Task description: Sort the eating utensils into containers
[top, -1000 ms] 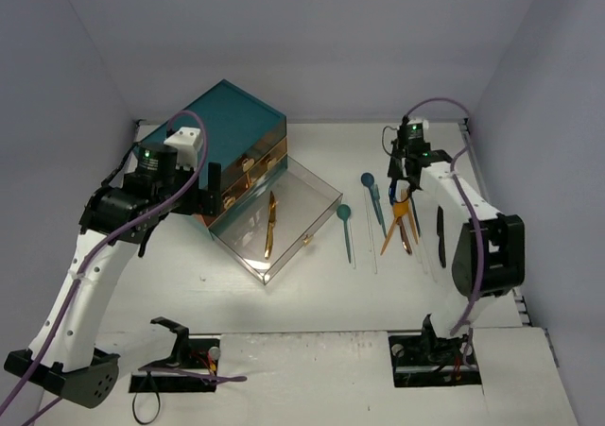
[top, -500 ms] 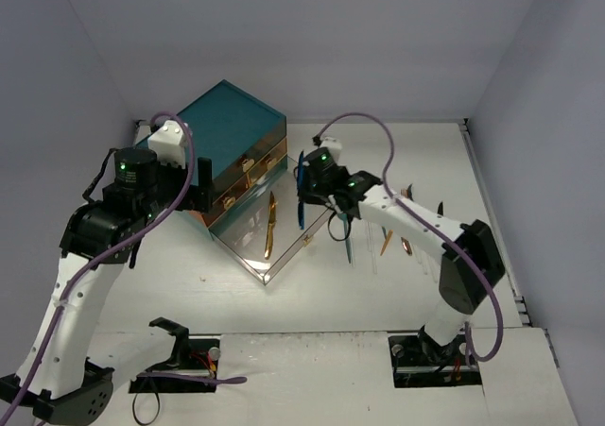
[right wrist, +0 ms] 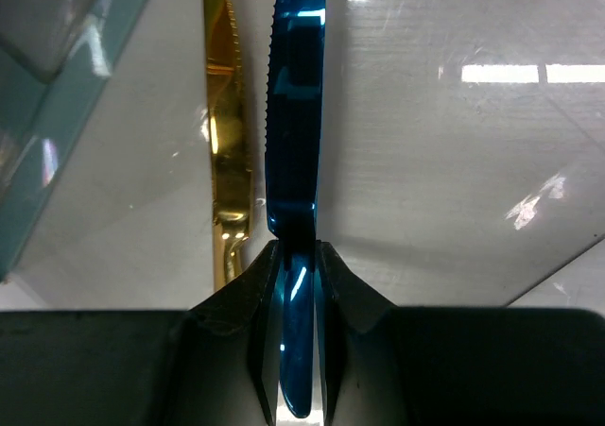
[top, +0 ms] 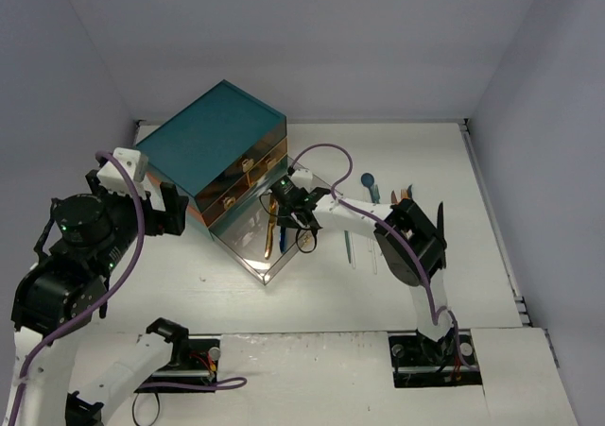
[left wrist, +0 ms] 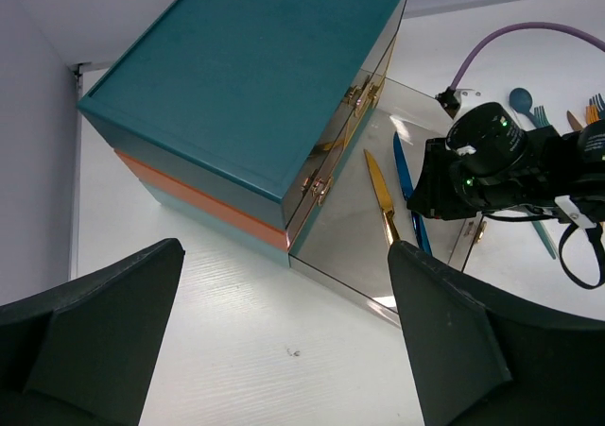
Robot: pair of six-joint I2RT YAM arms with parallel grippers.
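My right gripper (right wrist: 298,256) is shut on the handle of a blue knife (right wrist: 296,114), whose serrated blade points away over the floor of the pulled-out clear drawer (right wrist: 454,161). A gold knife (right wrist: 227,161) lies in that drawer just left of the blue one. From above, the right gripper (top: 282,207) hangs over the drawer (top: 248,261) of the teal chest (top: 213,138). My left gripper (left wrist: 284,350) is open and empty, raised over bare table left of the chest (left wrist: 246,67). More utensils (top: 367,180) lie on the table to the right.
A teal spoon (left wrist: 523,100) and orange forks (left wrist: 591,110) lie beyond the drawer's right side. The chest's upper drawers with gold knobs (top: 248,166) are closed. The right arm's purple cable (top: 326,152) loops above the drawer. Walls enclose the table on three sides.
The right arm has swung left from the utensil pile to the open drawer, carrying the blue knife. The left arm has drawn back to the left, away from the chest.
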